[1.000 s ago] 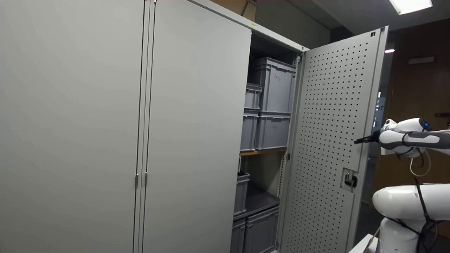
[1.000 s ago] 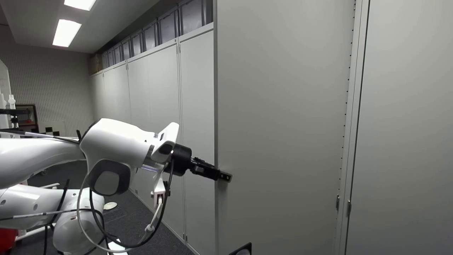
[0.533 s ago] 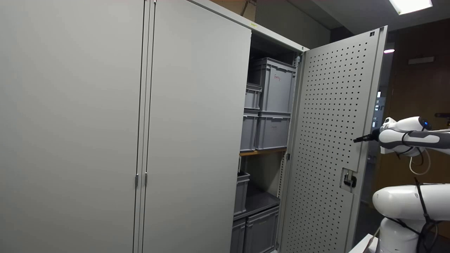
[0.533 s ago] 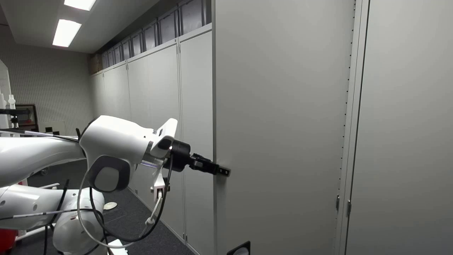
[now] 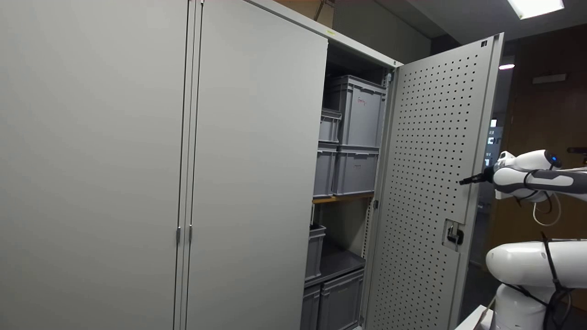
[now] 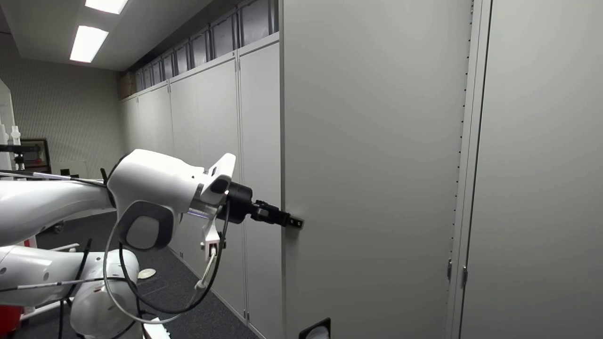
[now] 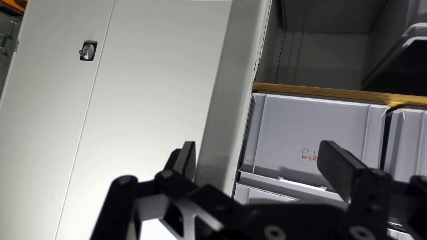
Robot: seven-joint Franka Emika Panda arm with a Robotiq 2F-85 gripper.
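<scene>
My gripper (image 7: 258, 143) is open, its fingers (image 7: 337, 160) wide apart with no object clamped. It reaches over the free edge of a grey cabinet door (image 5: 431, 151) that stands open. The door edge (image 7: 233, 83) runs between the fingers in the wrist view, close to the left finger; I cannot tell if they touch. In an exterior view the gripper (image 5: 468, 181) shows before the door's perforated inner face. In an exterior view the gripper tip (image 6: 294, 222) shows before the smooth outer face (image 6: 377, 165). The door's latch (image 5: 455, 236) sits below the gripper.
Grey crates (image 5: 360, 112) stand in the cabinet on a wood-edged shelf (image 5: 344, 198); they appear upside down in the wrist view (image 7: 313, 126). Closed cabinet doors (image 5: 257, 160) adjoin. More closed cabinets (image 6: 202, 117) line the wall. Pale panels with a lock (image 7: 88, 50) show in the wrist view.
The gripper has moved slightly up and left in both exterior views. The door's free edge has swung slightly left with it in both, so the door is a little less open.
</scene>
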